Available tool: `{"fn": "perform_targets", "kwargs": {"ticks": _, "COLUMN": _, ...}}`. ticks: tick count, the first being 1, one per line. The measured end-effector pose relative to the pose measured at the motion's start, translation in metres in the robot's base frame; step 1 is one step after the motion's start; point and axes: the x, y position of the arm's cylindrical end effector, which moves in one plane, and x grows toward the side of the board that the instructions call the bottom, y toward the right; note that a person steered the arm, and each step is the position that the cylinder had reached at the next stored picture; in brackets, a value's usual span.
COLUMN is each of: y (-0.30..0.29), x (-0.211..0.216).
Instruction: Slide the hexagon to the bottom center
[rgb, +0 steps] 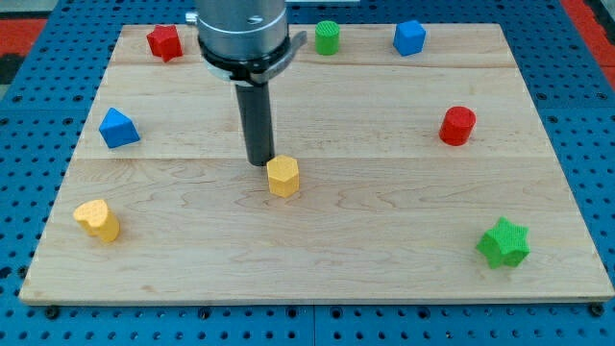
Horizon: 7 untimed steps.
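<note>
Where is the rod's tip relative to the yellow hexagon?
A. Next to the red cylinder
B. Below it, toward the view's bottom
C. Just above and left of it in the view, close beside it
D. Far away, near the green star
C: my tip sits just to the upper left of the yellow hexagon, close beside it.

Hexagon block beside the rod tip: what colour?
Yellow: the yellow hexagon block, just right of my tip, camera view.
</note>
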Motion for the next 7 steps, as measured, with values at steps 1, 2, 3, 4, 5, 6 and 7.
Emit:
{"fn": "perform_targets", "kwargs": {"ticks": 1, "y": 0.060, "x": 0.011}}
{"fn": "perform_targets", "kwargs": {"ticks": 2, "y": 0.071, "x": 0.059}}
{"fn": "perform_targets", "kwargs": {"ticks": 3, "y": 0.069, "x": 0.082}}
{"fn": "perform_targets", "kwargs": {"ticks": 4, "y": 0.067, "x": 0.064}}
{"fn": "perform_targets", "kwargs": {"ticks": 5, "y": 0.009, "x": 0.052}}
{"fn": "perform_targets", "kwargs": {"ticks": 6, "y": -0.039, "x": 0.050}}
{"fn": "perform_targets", "kwargs": {"ticks": 7, "y": -0.039, "x": 0.045}}
